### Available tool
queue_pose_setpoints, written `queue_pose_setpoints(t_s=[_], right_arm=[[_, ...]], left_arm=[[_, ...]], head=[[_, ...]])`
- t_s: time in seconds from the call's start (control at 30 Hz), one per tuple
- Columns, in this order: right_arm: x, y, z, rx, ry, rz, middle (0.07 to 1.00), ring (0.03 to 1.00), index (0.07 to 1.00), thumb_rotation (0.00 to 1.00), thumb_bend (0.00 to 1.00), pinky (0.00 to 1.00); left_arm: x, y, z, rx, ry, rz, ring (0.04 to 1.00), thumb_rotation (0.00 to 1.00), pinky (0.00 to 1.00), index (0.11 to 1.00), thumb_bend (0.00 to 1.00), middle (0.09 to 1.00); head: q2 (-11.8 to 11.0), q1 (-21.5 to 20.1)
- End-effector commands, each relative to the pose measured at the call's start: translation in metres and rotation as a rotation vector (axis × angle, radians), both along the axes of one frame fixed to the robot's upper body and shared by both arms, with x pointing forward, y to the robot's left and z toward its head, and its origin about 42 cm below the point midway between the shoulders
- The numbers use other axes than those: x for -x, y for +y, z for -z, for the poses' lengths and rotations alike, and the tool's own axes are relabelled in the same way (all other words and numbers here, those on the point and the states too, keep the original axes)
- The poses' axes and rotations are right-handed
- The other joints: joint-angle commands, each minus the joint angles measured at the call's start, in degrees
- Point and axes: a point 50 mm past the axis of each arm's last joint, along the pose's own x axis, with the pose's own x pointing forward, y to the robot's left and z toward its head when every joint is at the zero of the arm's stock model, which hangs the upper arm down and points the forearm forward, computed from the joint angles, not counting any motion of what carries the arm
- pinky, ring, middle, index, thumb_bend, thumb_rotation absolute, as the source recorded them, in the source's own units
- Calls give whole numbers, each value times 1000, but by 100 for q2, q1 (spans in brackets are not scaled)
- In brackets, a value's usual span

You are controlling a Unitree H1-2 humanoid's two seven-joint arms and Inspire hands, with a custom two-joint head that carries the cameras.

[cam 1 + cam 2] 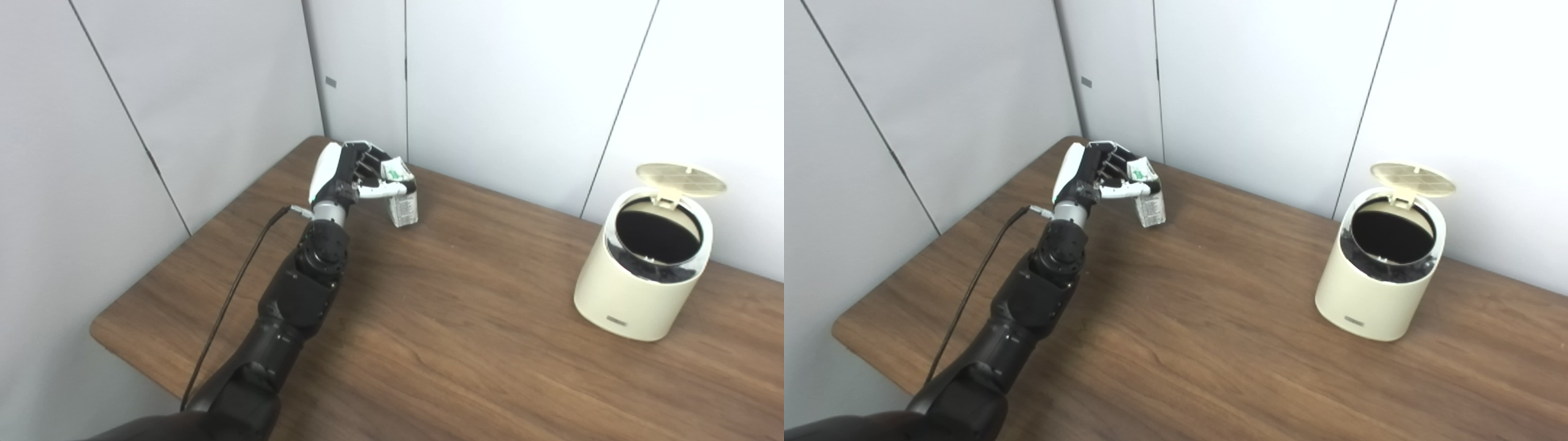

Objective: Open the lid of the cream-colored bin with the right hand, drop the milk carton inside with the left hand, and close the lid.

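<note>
One hand [352, 174] – the left – is wrapped around the milk carton [401, 199] on the table [441, 331]. Far to the right, the cream bin [643, 269] is seen with its lid [681, 179] flipped up – wide open.

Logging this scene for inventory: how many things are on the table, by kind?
Milk carton, held by the left hand: 1
Cream-colored bin, lid open: 1
Total: 2

Glossy black jointed left arm [288, 306], silver wrist ring [329, 212], white-backed left hand [346, 174] with black fingers [366, 165], thin black cable [229, 294] alongside.
</note>
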Motion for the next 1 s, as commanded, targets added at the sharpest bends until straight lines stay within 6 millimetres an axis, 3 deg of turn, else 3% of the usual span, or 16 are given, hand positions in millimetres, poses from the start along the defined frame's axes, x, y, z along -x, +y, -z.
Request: queue_pose_setpoints(t_s=[0.0, 0.2, 0.33, 0.4, 0.5, 0.63, 0.87, 0.9, 0.97], right_arm=[[-8, 5, -11, 6, -71, -9, 594, 533, 490, 0, 460, 427], [-17, 24, -7, -9, -62, -3, 594, 536, 490, 0, 460, 427], [-26, 36, -6, -24, -66, -13, 601, 530, 490, 0, 460, 425], [-30, 43, -5, -26, -69, -20, 604, 525, 491, 141, 484, 341], [-38, 54, -4, -25, -84, -31, 624, 513, 492, 172, 485, 308], [-48, 68, -1, -65, -95, -69, 642, 583, 492, 159, 479, 371], [-54, 91, -1, -157, -77, -38, 675, 659, 492, 140, 477, 515], [-54, 93, -2, -162, -76, -34, 693, 679, 588, 71, 287, 543], [-54, 95, -1, -166, -71, -31, 701, 682, 665, 14, 140, 551]], left_arm=[[-9, 3, -43, -69, -164, 0, 443, 0, 327, 485, 506, 469], [-7, 6, -53, -145, -218, 4, 425, 0, 313, 501, 504, 464], [0, 3, -61, -195, -276, 28, 409, 0, 292, 510, 503, 463], [4, 2, -66, -185, -290, 33, 414, 0, 299, 507, 504, 465], [13, -9, -74, -67, -325, 40, 424, 0, 313, 497, 505, 464], [24, -27, -84, 74, -388, 100, 446, 0, 334, 486, 505, 473], [33, -45, -88, 52, -503, 182, 451, 0, 364, 479, 505, 477], [34, -49, -88, 38, -522, 203, 451, 0, 363, 480, 505, 478], [37, -56, -88, 9, -549, 240, 449, 0, 360, 481, 504, 480]], head=[[-7, -10], [-97, -175], [-2, -495], [4, -628], [-26, -761], [-107, -998], [-251, -1371], [-258, -1392], [-285, -1445]])
